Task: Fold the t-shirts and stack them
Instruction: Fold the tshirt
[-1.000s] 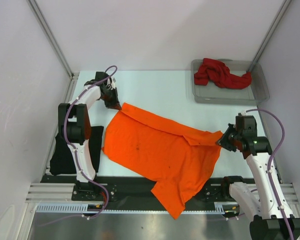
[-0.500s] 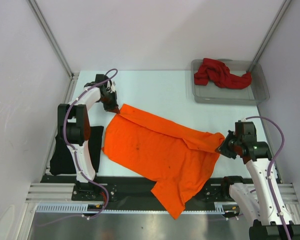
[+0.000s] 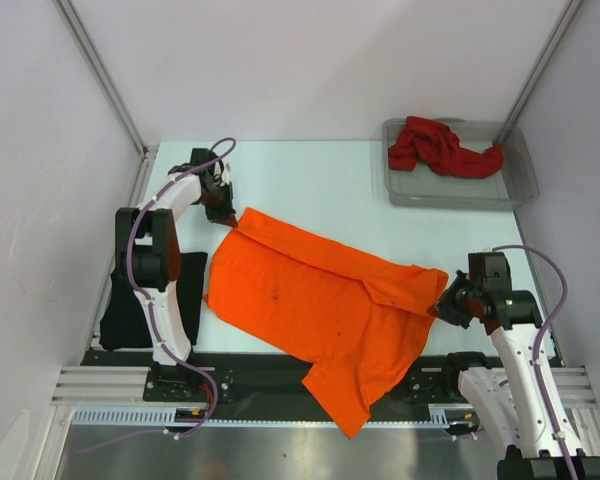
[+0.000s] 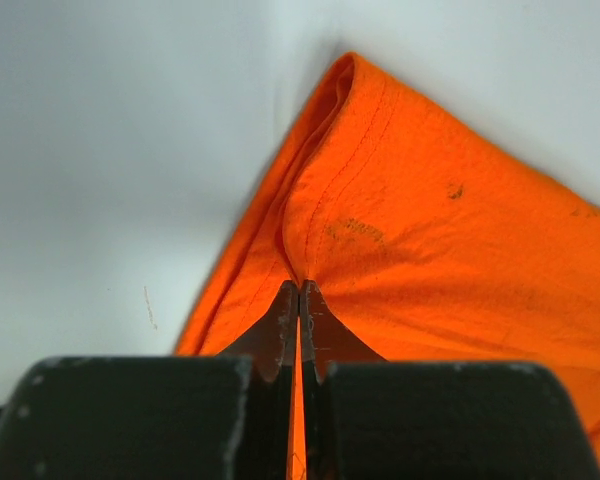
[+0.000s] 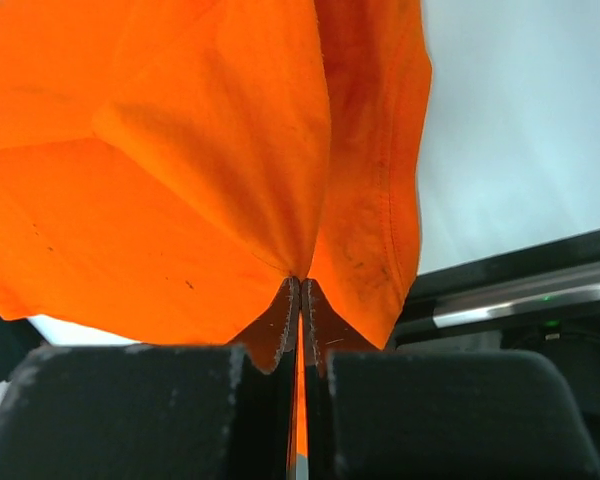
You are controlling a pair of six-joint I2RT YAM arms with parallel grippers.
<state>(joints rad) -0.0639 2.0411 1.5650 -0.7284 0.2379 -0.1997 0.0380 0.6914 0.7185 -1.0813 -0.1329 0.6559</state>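
Right claw, clamped on a corner of the orange t-shirt, had drawn nearer than a second before; the shirt lay spread on the table; left claw pinched its far corner; the dark red t-shirt sat in the tray.

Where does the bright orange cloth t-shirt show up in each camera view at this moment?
Top external: bright orange cloth t-shirt spread across the centre of the white tabletop.
Left wrist: shirt fills centre-right, corner pinched by the left hand.
Right wrist: shirt fills upper-left, edge pinched by the right hand.
Shared landmark: that tabletop.
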